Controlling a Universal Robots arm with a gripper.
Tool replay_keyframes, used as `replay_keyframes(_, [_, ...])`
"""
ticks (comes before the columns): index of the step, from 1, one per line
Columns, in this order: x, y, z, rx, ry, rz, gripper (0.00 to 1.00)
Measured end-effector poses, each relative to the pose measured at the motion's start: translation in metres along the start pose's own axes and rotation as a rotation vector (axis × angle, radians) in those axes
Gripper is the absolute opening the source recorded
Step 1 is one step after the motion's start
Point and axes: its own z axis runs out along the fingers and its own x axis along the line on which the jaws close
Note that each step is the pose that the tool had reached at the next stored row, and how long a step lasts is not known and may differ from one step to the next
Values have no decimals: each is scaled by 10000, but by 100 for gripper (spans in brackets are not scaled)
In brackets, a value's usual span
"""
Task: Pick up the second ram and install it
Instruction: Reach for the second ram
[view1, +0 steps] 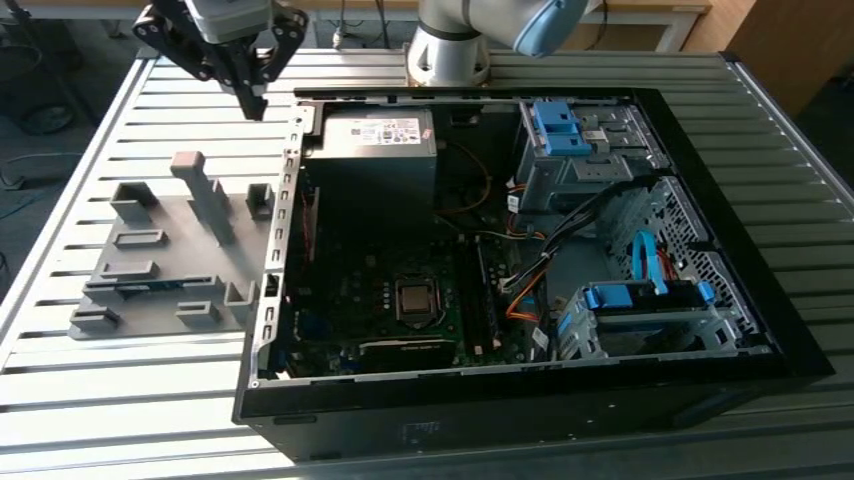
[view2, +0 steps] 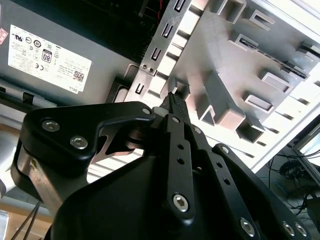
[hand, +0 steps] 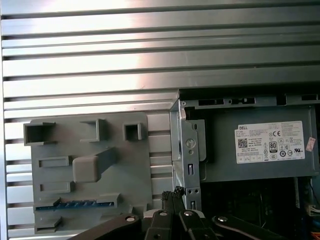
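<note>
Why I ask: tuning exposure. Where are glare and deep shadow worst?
Exterior view: sun glares off the table slats, while the case interior is dim. First wrist view: the slats wash out near white, the case inside is black. Second wrist view: the claw is a dark mass against a bright holder.

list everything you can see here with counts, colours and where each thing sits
table: one, silver slatted metal, under everything
computer case: one, black, open, on the table at the exterior view's right
power supply: one, grey, in the case's far corner
drive-bay clips: two groups, light blue, inside the case
holder: one, grey, on the table beside the case
second ram: one, blue, lying in a holder slot
arm base: one, silver, beyond the case
fingers: one pair, black, shut, empty, above the table near the holder
</note>
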Motion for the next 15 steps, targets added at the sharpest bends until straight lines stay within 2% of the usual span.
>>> replay_keyframes(8, [120,-9,2,0,2,0,11])
replay_keyframes(15, [186,-14,5,0,8,0,11])
